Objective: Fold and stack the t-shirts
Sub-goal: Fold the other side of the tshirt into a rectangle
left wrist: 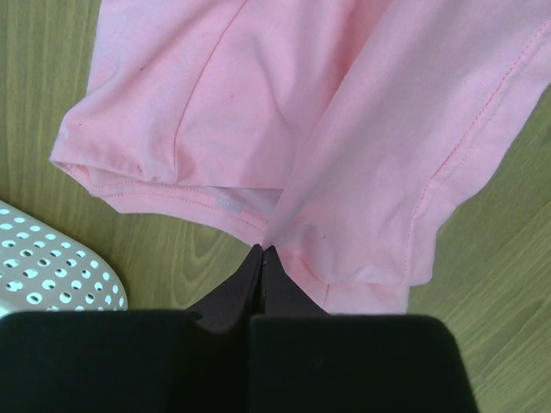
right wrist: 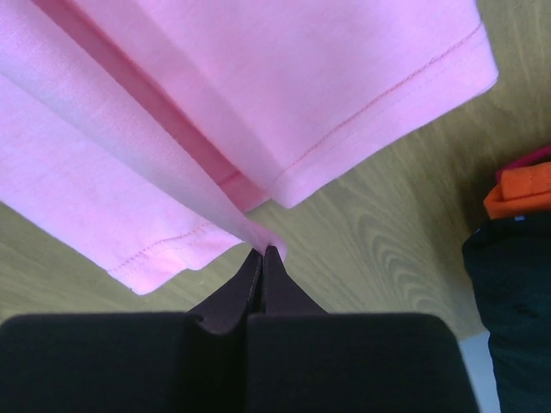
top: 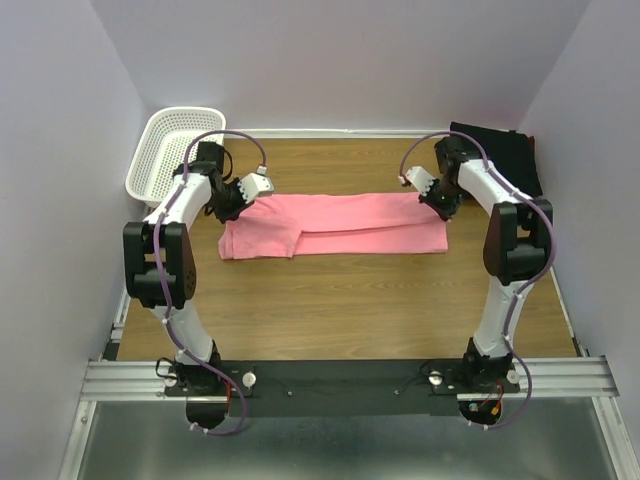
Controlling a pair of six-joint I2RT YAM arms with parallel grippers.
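1. White plastic lattice basket (top: 170,150) stands at the wooden table's (top: 350,310) far left corner.
2. Bright pink cloth t-shirt (top: 340,225) lies mid-table folded into a long band, its long axis left to right and its sleeve end on the left.
3. My left gripper (left wrist: 263,250) is clenched on its left end, and my right gripper (right wrist: 263,250) on its right end.
4. Black cloth t-shirt (top: 505,155) lies at the far right corner.

Matt pink cloth t-shirt (top: 340,225), smooth wood-grain table (top: 350,300), glossy white plastic basket (top: 168,150).

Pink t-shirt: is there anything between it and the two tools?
Nothing visible does. The left tool and the right tool are each shut directly on an edge of the pink t-shirt, one at each end.
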